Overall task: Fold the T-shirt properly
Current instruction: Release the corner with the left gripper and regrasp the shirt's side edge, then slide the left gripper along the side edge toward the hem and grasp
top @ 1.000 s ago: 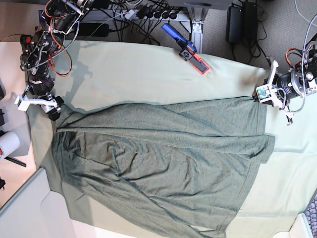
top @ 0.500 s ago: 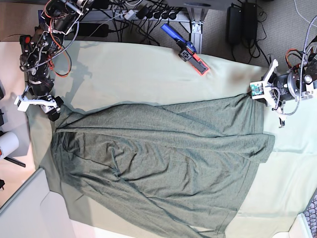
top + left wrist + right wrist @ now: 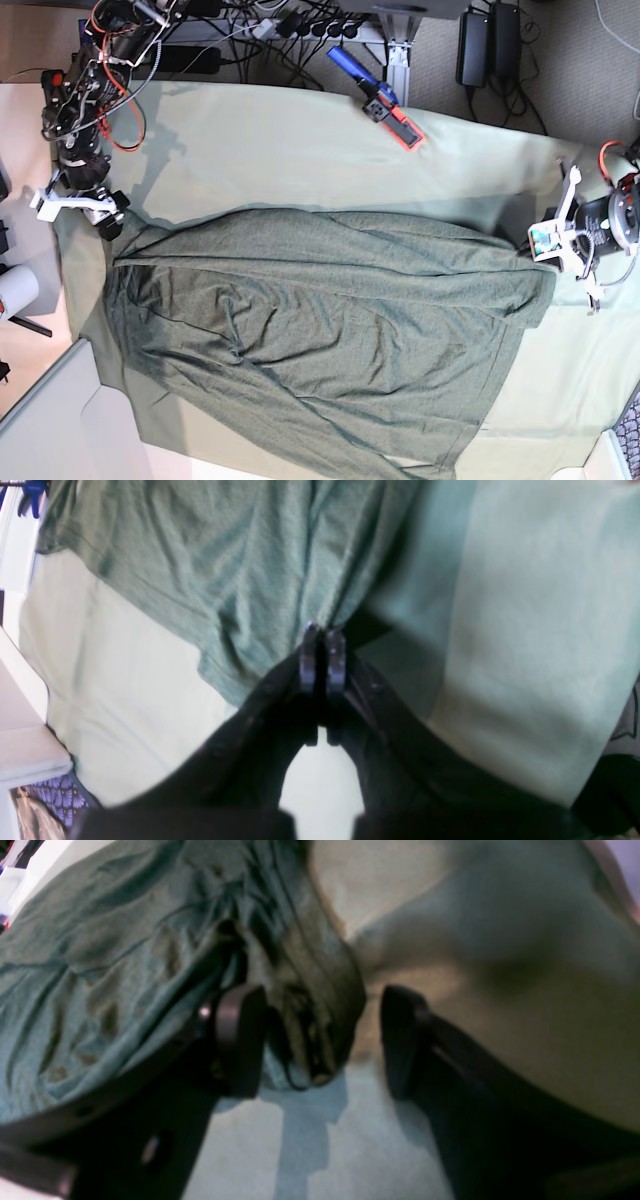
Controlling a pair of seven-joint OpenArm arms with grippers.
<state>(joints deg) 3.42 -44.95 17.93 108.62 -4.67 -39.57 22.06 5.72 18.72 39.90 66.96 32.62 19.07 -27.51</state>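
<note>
The dark grey-green T-shirt (image 3: 320, 320) lies spread and wrinkled over the pale mint tablecloth (image 3: 300, 140). At the right side of the base view, my left gripper (image 3: 537, 243) is shut on the T-shirt's right corner. In the left wrist view the fingertips (image 3: 322, 630) pinch the fabric edge, and creases in the T-shirt (image 3: 225, 555) run toward them. At the left side, my right gripper (image 3: 110, 225) stands open over the other corner. A bunched fold of the T-shirt (image 3: 310, 1030) sits between its spread fingers (image 3: 240, 1040).
A blue and red tool (image 3: 385, 100) lies at the back edge of the cloth. Cables and power strips (image 3: 290, 25) run behind the table. A white cup (image 3: 15, 290) stands off the left edge, and a pale board (image 3: 50, 420) covers the lower left corner.
My left gripper has moved right and toward the front, dragging the T-shirt's right corner with it and bringing the right end of the upper edge down toward the front. The right arm has stayed put.
</note>
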